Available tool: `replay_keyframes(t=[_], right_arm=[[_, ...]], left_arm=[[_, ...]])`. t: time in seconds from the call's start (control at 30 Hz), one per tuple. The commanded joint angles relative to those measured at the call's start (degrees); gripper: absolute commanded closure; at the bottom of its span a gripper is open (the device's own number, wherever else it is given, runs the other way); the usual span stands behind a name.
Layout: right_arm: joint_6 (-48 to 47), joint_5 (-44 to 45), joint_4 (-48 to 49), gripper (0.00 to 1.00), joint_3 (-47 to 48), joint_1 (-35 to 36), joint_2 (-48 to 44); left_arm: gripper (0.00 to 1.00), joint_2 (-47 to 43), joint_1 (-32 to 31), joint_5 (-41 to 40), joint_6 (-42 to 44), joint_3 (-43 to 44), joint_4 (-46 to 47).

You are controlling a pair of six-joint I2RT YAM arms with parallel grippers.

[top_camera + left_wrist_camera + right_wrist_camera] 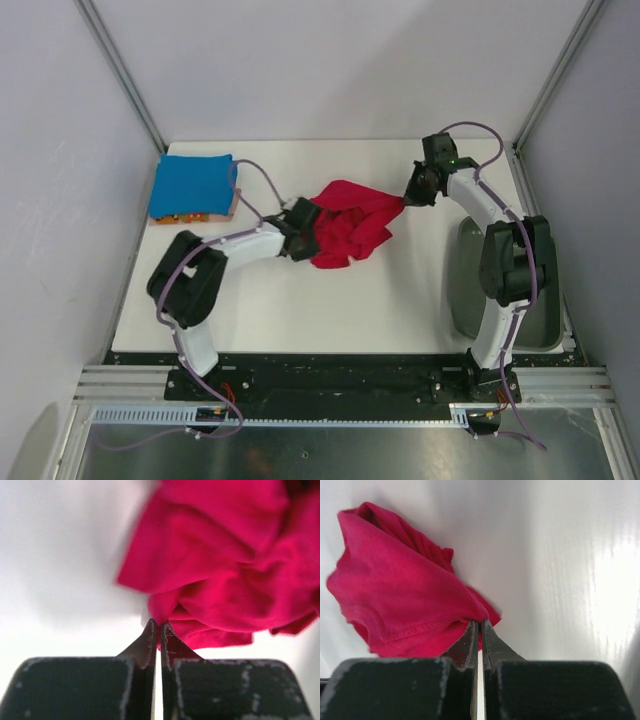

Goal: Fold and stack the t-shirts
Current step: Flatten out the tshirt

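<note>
two tight grips on the red t-shirt [352, 228]: left tool [159, 626], right tool [479, 625], both closed

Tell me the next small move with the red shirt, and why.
Probably lift and pull apart to spread it: the left end effector and right end effector each pinch an edge of the red t-shirt, which lies bunched on the table.
</note>
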Motion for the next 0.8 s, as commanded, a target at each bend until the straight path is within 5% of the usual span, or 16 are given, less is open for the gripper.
replay_keyframes(t=[0.0, 0.27, 0.63, 0.7, 0.77], right_arm=[[-1.4, 5.1, -3.5, 1.0, 1.0, -3.1, -5.1], [-1.5, 8.2, -4.6, 1.0, -2.7, -6.8, -6.7], [-2.5, 8.0, -3.5, 1.0, -3.7, -10.3, -6.5], [-2.4, 7.1, -3.7, 1.0, -3.0, -10.4, -5.3], [-2.4, 6.9, -3.7, 1.0, -2.8, -10.1, -4.2]], left_arm=[[1.0, -11.6, 10.8, -8.4, 0.6, -2.7, -4.8], [1.0, -16.0, 25.5, -9.1, 6.7, 0.3, -8.4], [0.99, -7.2, 29.1, -5.1, 13.3, 12.3, -9.8], [0.85, -5.1, 29.2, -2.5, 14.8, 14.4, -10.1], [0.53, -4.8, 29.4, -1.2, 15.2, 15.0, -10.3]])
